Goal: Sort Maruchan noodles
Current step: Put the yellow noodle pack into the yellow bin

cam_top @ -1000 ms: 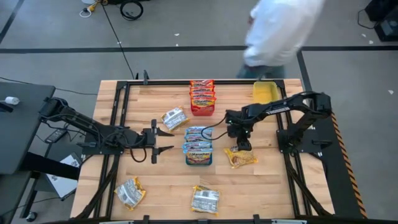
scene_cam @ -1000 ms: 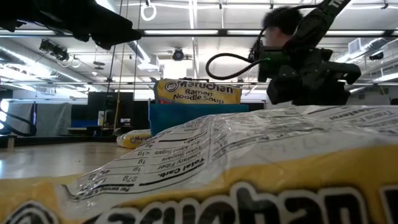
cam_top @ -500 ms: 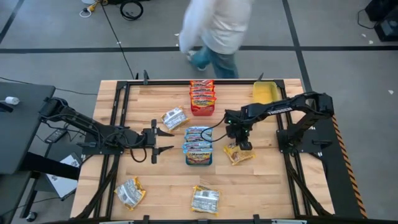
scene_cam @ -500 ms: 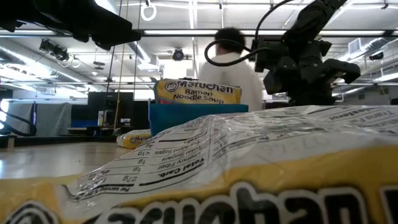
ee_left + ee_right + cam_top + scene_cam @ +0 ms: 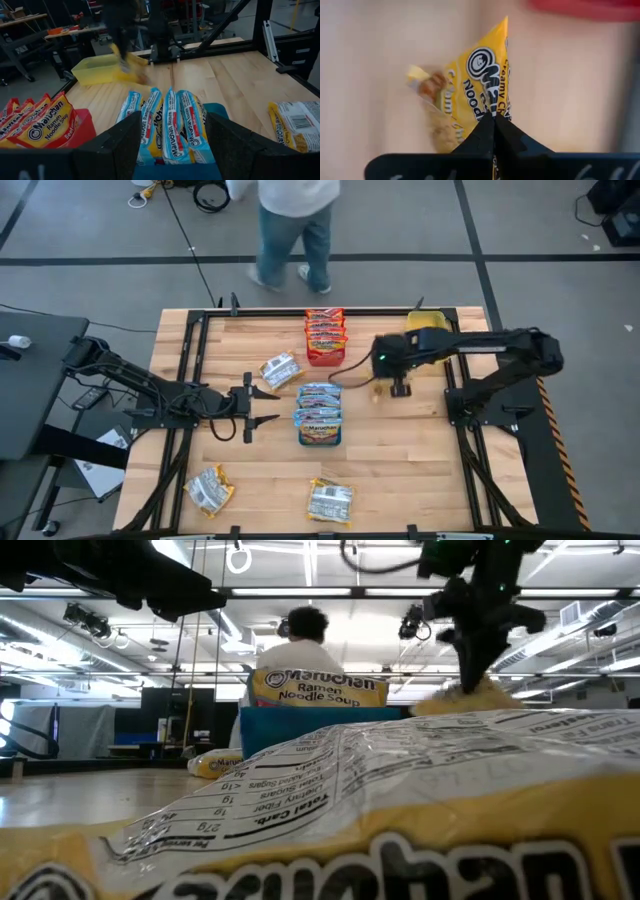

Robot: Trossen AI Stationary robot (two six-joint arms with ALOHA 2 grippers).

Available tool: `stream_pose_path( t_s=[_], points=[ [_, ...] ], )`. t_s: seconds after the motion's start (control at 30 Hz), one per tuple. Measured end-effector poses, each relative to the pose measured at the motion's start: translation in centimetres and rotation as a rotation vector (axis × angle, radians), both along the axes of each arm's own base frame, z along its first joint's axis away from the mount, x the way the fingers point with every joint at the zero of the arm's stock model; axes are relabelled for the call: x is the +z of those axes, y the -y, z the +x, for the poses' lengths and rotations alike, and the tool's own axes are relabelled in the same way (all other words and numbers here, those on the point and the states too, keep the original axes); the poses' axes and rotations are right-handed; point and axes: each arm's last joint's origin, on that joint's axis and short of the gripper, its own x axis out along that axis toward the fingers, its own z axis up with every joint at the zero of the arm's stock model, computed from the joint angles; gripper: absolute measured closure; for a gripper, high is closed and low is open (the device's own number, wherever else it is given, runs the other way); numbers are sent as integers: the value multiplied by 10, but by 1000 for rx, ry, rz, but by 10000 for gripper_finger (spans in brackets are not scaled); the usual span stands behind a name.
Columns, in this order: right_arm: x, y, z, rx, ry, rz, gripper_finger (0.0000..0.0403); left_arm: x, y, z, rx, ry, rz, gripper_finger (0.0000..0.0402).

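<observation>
A yellow noodle packet hangs pinched in the right gripper near the yellow tray, red and blue trays already filled, three loose packets left; left gripper waits, fingers spread.

Grey floor, bright ceiling strip lights

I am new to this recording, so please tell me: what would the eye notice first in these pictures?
First, the right gripper, shut on a yellow noodle packet and lifted over the table's far right, near the yellow tray. Then the blue tray at mid-table and red tray behind it, both packed with packets. A person walks behind the table.
</observation>
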Motion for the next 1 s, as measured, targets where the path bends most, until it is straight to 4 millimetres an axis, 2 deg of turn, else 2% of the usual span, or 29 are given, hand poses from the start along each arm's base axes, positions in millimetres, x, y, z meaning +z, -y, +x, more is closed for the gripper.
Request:
stream_pose_path(
  t_s=[0.2, 0.33, 0.43, 0.53, 0.83, 1.0],
  points=[
    [40, 12, -42, -264, 72, -496, 397, 0, 0, 0, 0, -1, 1, 180],
    [43, 15, -73, -414, 36, -814, 398, 0, 0, 0, 0, -1, 1, 180],
    [31, 17, -90, -447, -29, -913, 398, -1, 0, 0, 3, -6, 3, 180],
    [14, 21, -97, -445, -85, -921, 398, -1, 0, 0, 3, -7, 4, 180],
    [-37, 46, -99, -341, -245, -941, 398, -2, 0, -1, 3, -18, -9, 180],
    [-51, 61, -99, -308, -189, -936, 398, -8, 4, -3, -15, -76, -2, 180]
  ],
)
